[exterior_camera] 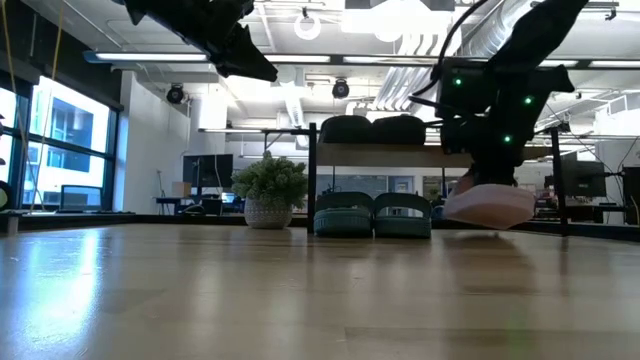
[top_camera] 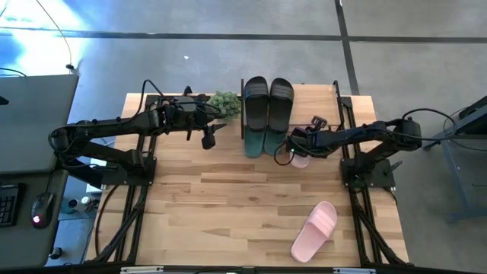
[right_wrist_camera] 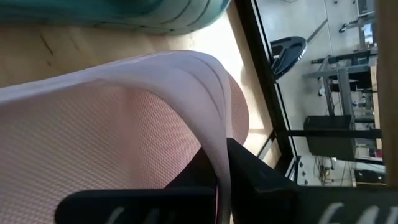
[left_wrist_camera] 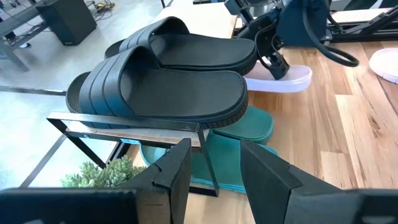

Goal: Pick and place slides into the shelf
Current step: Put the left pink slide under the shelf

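The shelf [exterior_camera: 440, 154] stands at the table's far edge. The black pair [top_camera: 267, 99] lies on its wooden board and the teal pair [top_camera: 262, 141] sits below it on the table. My right gripper [top_camera: 292, 149] is shut on one pink slide [top_camera: 300, 159] just right of the teal pair [exterior_camera: 373, 214]. The other pink slide [top_camera: 314, 230] lies sole-down near the table's near right edge. My left gripper [top_camera: 208, 138] hovers open, left of the shelf and near the potted plant [top_camera: 224, 103]. My right gripper has the pink slide by the edge of its wide strap [right_wrist_camera: 217, 134], pinched with one finger [right_wrist_camera: 196, 177] under the strap and the other [right_wrist_camera: 258, 171] outside it. It comes slanting down from the table's right. The slide [exterior_camera: 490, 206] hangs just above the table, slightly tilted.
Thin black posts [exterior_camera: 313, 180] frame the shelf, and the potted plant [exterior_camera: 268, 190] stands beside its left post. The middle of the table [top_camera: 228, 205] lies bare between the arms. A desk with a mouse [top_camera: 42, 207] sits off the table's left side.
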`<action>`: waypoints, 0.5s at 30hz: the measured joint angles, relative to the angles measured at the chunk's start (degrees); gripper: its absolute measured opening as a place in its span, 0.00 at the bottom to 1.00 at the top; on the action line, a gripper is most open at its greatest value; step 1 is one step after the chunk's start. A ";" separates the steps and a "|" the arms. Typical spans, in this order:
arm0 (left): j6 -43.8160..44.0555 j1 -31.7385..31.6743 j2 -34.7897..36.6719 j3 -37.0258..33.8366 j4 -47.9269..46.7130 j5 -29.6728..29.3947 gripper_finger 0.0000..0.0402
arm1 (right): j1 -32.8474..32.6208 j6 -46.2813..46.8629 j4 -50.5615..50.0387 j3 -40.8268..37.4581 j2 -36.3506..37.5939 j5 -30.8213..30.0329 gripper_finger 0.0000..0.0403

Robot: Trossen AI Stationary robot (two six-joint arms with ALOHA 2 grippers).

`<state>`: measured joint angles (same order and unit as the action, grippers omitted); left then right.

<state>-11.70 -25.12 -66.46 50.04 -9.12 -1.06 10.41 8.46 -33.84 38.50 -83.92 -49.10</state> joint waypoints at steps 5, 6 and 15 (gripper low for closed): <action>0.00 0.02 0.00 0.00 -0.01 0.00 0.30 | 1.45 -1.51 0.85 0.00 -0.17 1.30 0.00; 0.00 0.02 0.00 0.00 -0.01 0.00 0.30 | 1.62 -1.88 1.26 0.00 -0.51 1.64 0.00; 0.00 0.00 0.00 0.00 -0.01 0.00 0.30 | 2.53 -2.78 4.18 0.09 -6.23 -3.25 0.00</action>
<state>-11.70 -25.12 -66.46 50.04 -9.13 -1.06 12.94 5.68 -29.66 38.59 -90.15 -52.35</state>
